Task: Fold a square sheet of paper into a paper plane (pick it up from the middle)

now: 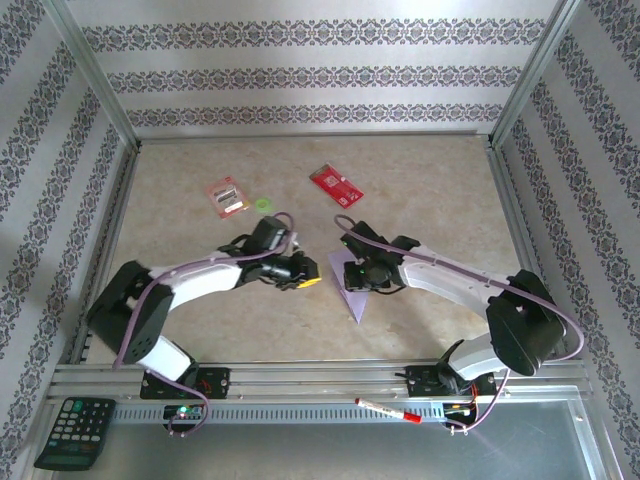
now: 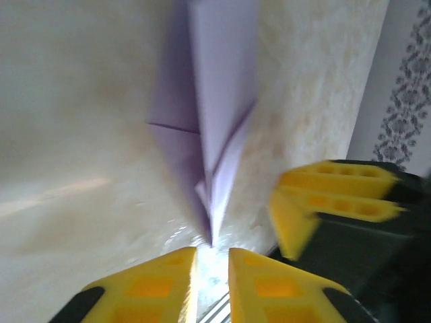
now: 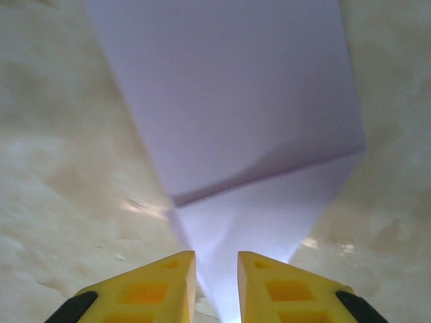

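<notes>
The square sheet of paper (image 1: 353,300) is pale lilac and folded into a narrow pointed shape, lying on the table between my two arms with its point toward the near edge. In the left wrist view the paper (image 2: 222,101) narrows to a tip right at the mouth of my left gripper (image 2: 212,250), whose yellow jaws stand a narrow gap apart with nothing between them. My right gripper (image 3: 215,256) hovers low over the paper (image 3: 236,114), its jaws slightly apart, with a crease running under the gap. In the top view the left gripper (image 1: 311,281) and right gripper (image 1: 352,279) nearly meet.
A red card (image 1: 336,183) and a pink-red packet (image 1: 227,196) lie farther back, with a small green disc (image 1: 264,203) beside the packet. A calculator (image 1: 75,432) lies at the near left corner and a red marker (image 1: 388,411) rests on the near rail. The right gripper's yellow fingers (image 2: 333,192) sit close beside my left jaws.
</notes>
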You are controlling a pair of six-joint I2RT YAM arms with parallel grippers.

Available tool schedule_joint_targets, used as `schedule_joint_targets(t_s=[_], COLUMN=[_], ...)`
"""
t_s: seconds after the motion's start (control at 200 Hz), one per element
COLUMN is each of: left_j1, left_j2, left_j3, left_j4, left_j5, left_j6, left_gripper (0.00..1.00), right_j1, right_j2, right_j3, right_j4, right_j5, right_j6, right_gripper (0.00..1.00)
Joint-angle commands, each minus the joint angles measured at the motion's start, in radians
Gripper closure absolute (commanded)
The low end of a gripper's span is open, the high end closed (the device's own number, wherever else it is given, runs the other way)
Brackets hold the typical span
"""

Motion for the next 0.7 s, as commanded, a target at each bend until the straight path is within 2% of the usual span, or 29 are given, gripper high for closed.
schedule_joint_targets(t_s=[0.0,0.22,0.33,0.52,0.694], left_j1=[-0.059,-0.053,-0.024,0.019,0.057], left_j2=[0.117,0.308,0.361,0.439,0.493], left_j3=[0.103,0.261,0.284,0.346,0.405], left_j4=[0.054,-0.075,-0.121,-0.226,-0.322], left_j5=[0.022,0.056,0.073,0.111,0.153], left_j6=[-0.039,0.05,0.104,0.231,0.345], left_gripper=[0.84,0.94,0.95,0.95,0.93], right_j1=[-0.055,-0.075,-0.066,0.003,0.093], right_j2=[-0.041,-0.051,-0.05,-0.01,0.062], right_j3=[-0.106,-0.235,-0.287,-0.321,-0.269], right_j4=[0.157,0.29,0.363,0.483,0.545], right_j5=[-0.157,-0.206,-0.221,-0.214,-0.171], right_j6=[-0.007,0.07,0.132,0.244,0.325], right_gripper=[0.8,0.85,0.86,0.85,0.84])
